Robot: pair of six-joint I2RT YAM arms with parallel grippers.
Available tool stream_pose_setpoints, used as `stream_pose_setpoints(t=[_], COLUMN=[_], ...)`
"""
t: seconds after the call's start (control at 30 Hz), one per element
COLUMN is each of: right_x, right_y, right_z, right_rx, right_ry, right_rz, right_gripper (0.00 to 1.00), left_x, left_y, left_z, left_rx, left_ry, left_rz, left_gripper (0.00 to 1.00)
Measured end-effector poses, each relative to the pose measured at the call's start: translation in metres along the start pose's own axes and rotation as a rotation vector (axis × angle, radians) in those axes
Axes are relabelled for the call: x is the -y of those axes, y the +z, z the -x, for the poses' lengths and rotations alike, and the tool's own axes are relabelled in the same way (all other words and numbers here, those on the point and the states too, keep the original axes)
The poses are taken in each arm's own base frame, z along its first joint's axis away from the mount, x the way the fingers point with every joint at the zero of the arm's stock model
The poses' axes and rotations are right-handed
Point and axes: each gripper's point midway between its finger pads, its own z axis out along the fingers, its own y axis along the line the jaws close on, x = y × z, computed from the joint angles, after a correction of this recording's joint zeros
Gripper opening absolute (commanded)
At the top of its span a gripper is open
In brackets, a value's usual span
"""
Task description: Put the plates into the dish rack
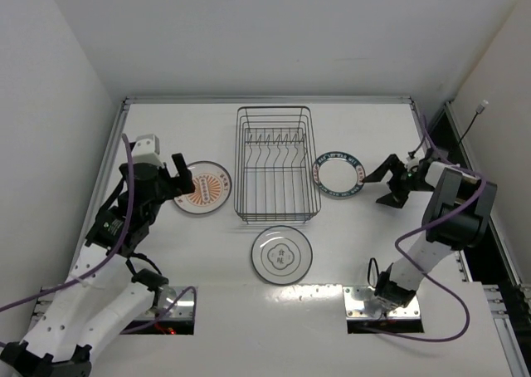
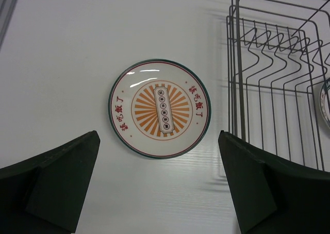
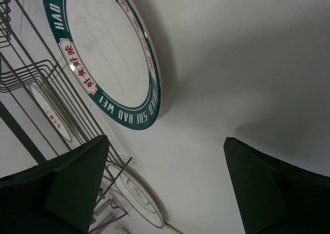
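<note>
Hovering, left end effector and right end effector wide and empty, we have all three plates lying outside the dish rack.

"HAO SHI HAO WEI" is printed in white capitals around the rim of the green-rimmed plate, toward the right edge of the table. Red Chinese characters are set in a white panel on the same rim. On the orange plate, toward the left edge, four red Chinese characters are printed on each side of the rim. The marks in its central bar cannot be read. The centre mark of the ringed plate, toward the near edge, is too small to be read.
</note>
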Motion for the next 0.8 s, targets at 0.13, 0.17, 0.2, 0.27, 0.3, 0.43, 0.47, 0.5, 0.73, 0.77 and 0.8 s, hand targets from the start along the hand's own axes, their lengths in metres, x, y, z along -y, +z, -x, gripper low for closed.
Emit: stream_pose_setpoints(t=[0.13, 0.17, 0.2, 0.27, 0.3, 0.43, 0.47, 0.5, 0.73, 0.77, 0.8], right_x=[0.003, 0.004, 0.003, -0.001, -0.003, -0.011, -0.013, -0.013, -0.016, -0.017, -0.019], right_y=[0.014, 0.018, 0.021, 0.024, 0.026, 0.039, 0.041, 0.045, 0.071, 0.072, 0.073], right_z=[-0.003, -0.002, -0.002, -0.001, 0.0, 0.002, 0.002, 0.003, 0.001, 0.001, 0.0], right_rx=[-0.034, -0.038, -0.044, -0.047, -0.044, -0.057, -0.059, -0.061, -0.095, -0.098, -0.103], right_ry=[0.045, 0.047, 0.055, 0.055, 0.051, 0.049, 0.05, 0.052, 0.068, 0.069, 0.073], right_rz=[0.032, 0.034, 0.038, 0.04, 0.038, 0.041, 0.042, 0.036, 0.017, 0.016, 0.026], right_gripper=[0.87, 0.87, 0.87, 0.83, 0.79, 0.65, 0.59, 0.55, 0.02, 0.0, 0.0], left_x=[0.003, 0.004, 0.006, 0.009, 0.01, 0.016, 0.018, 0.019, 0.027, 0.027, 0.027], left_y=[0.001, 0.002, 0.003, 0.007, 0.009, 0.015, 0.016, 0.018, 0.023, 0.024, 0.025], left_z=[-0.001, -0.002, -0.004, -0.01, -0.012, -0.017, -0.017, -0.018, -0.02, -0.02, -0.022], left_rx=[-0.006, -0.011, -0.02, -0.049, -0.061, -0.1, -0.108, -0.117, -0.16, -0.164, -0.169], left_ry=[0.004, 0.012, 0.021, 0.041, 0.049, 0.072, 0.075, 0.078, 0.09, 0.091, 0.092], left_rz=[-0.016, -0.023, -0.03, -0.042, -0.046, -0.065, -0.068, -0.069, -0.088, -0.087, -0.084], left_gripper=[1.0, 1.0, 1.0, 1.0, 1.0, 1.0, 1.0, 1.0, 1.0, 1.0, 1.0])
